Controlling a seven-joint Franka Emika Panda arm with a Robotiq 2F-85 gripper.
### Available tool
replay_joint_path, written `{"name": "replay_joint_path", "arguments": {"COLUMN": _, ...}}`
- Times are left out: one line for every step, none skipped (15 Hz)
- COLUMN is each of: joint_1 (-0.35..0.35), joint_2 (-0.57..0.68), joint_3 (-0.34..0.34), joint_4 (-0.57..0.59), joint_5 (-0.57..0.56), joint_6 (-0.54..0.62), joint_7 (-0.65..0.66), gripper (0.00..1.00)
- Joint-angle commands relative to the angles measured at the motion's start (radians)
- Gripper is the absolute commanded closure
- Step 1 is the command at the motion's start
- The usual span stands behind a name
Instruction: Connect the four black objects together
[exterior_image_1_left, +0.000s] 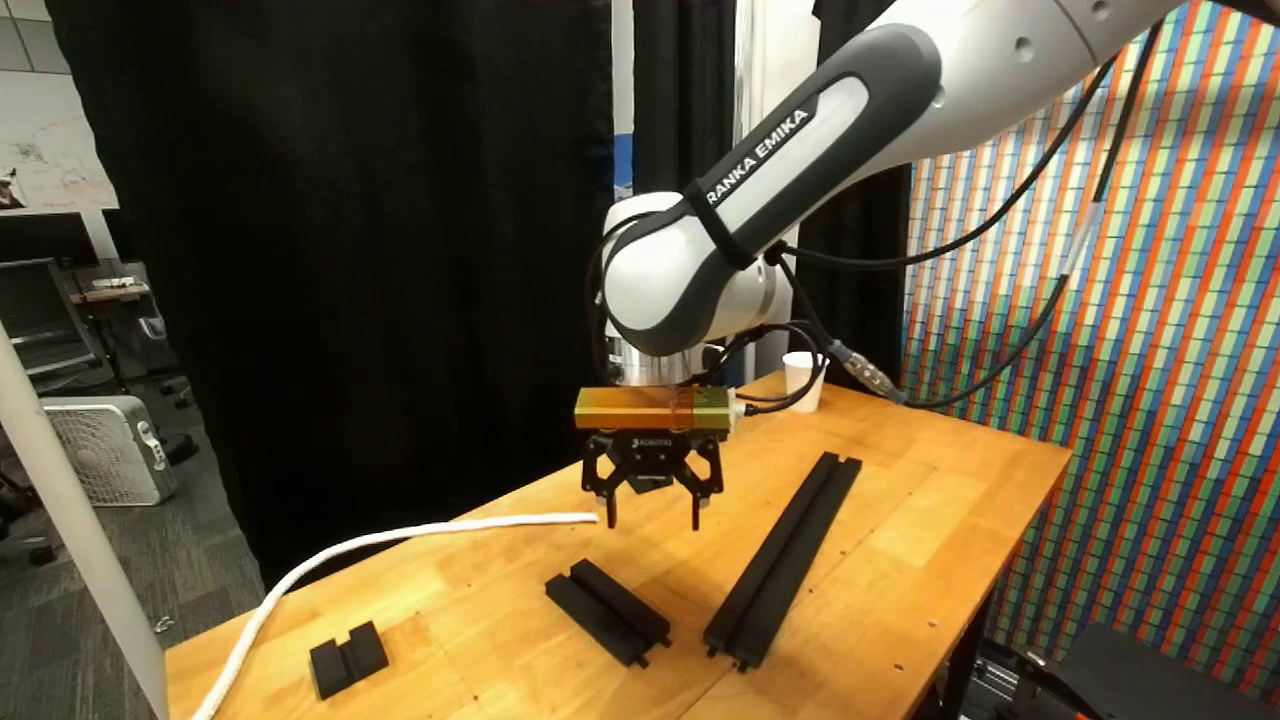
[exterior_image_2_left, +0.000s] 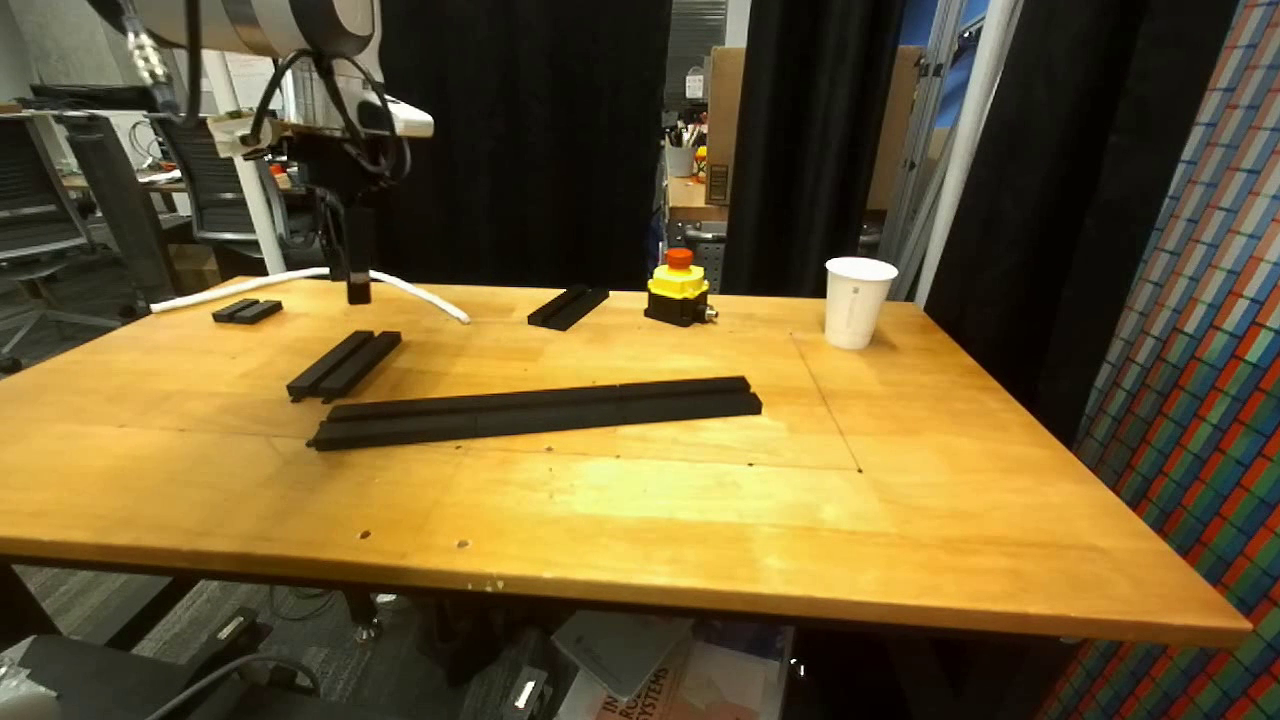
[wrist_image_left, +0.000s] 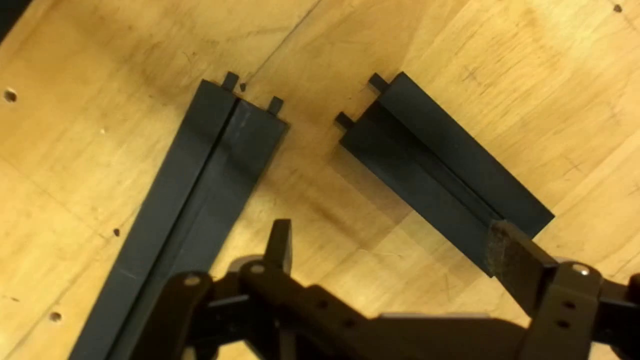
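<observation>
Hanging above the pale-brown wooden surface (exterior_image_2_left: 700, 520): black two-fingered pincer (exterior_image_1_left: 654, 515), spread wide, holding nothing. Long matte-black grooved strip (exterior_image_2_left: 540, 412), faintly seamed, lies flat; short matte-black grooved bar (wrist_image_left: 445, 172) angled apart, pegged ends near each other. Small notched black block (exterior_image_1_left: 348, 660) near white cord (exterior_image_1_left: 460, 524).

Light-wood table (exterior_image_1_left: 930, 505), bearing: one long, thin, matte black strip (exterior_image_1_left: 785, 558), grooved lengthwise, pegs at its near end; one shorter matte black bar segment (exterior_image_1_left: 608, 611), likewise grooved and pegged, near the strip but apart; one small notched black block (exterior_image_1_left: 348, 660), the segment lying between it and the strip; one white tapered cup (exterior_image_1_left: 803, 373), upright, at the far end. One white flexible cord (exterior_image_1_left: 390, 537), curved, near a black fabric curtain (exterior_image_1_left: 350, 280). One black two-fingered mechanical pincer (exterior_image_1_left: 653, 513), above the table, pointing down, jaws spread.
</observation>
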Motion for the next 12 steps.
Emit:
{"name": "replay_joint_path", "arguments": {"joint_1": 0.013, "joint_2": 0.142, "joint_3": -0.002, "joint_4": 0.175, "joint_5": -0.037, "joint_6": -0.074, "joint_7": -0.160, "gripper": 0.00}}
{"name": "replay_joint_path", "arguments": {"joint_1": 0.019, "joint_2": 0.171, "joint_3": -0.002, "joint_4": 0.199, "joint_5": -0.041, "joint_6": -0.079, "joint_7": -0.206, "gripper": 0.00}}
{"name": "replay_joint_path", "arguments": {"joint_1": 0.024, "joint_2": 0.195, "joint_3": -0.004, "joint_4": 0.219, "joint_5": -0.044, "joint_6": -0.084, "joint_7": -0.252, "gripper": 0.00}}
{"name": "replay_joint_path", "arguments": {"joint_1": 0.031, "joint_2": 0.219, "joint_3": -0.004, "joint_4": 0.232, "joint_5": -0.048, "joint_6": -0.082, "joint_7": -0.296, "gripper": 0.00}}
{"name": "replay_joint_path", "arguments": {"joint_1": 0.039, "joint_2": 0.239, "joint_3": -0.006, "joint_4": 0.246, "joint_5": -0.056, "joint_6": -0.091, "joint_7": -0.336, "gripper": 0.00}}
{"name": "replay_joint_path", "arguments": {"joint_1": 0.052, "joint_2": 0.263, "joint_3": -0.006, "joint_4": 0.262, "joint_5": -0.067, "joint_6": -0.099, "joint_7": -0.371, "gripper": 0.00}}
{"name": "replay_joint_path", "arguments": {"joint_1": 0.065, "joint_2": 0.280, "joint_3": -0.007, "joint_4": 0.274, "joint_5": -0.078, "joint_6": -0.109, "joint_7": -0.403, "gripper": 0.00}}
{"name": "replay_joint_path", "arguments": {"joint_1": 0.081, "joint_2": 0.295, "joint_3": -0.009, "joint_4": 0.285, "joint_5": -0.094, "joint_6": -0.117, "joint_7": -0.429, "gripper": 0.00}}
{"name": "replay_joint_path", "arguments": {"joint_1": 0.096, "joint_2": 0.305, "joint_3": -0.010, "joint_4": 0.292, "joint_5": -0.109, "joint_6": -0.122, "joint_7": -0.458, "gripper": 0.00}}
{"name": "replay_joint_path", "arguments": {"joint_1": 0.114, "joint_2": 0.311, "joint_3": -0.012, "joint_4": 0.292, "joint_5": -0.132, "joint_6": -0.120, "joint_7": -0.478, "gripper": 0.00}}
{"name": "replay_joint_path", "arguments": {"joint_1": 0.133, "joint_2": 0.317, "joint_3": -0.014, "joint_4": 0.293, "joint_5": -0.156, "joint_6": -0.118, "joint_7": -0.497, "gripper": 0.00}}
{"name": "replay_joint_path", "arguments": {"joint_1": 0.150, "joint_2": 0.325, "joint_3": -0.017, "joint_4": 0.295, "joint_5": -0.186, "joint_6": -0.117, "joint_7": -0.513, "gripper": 0.00}}
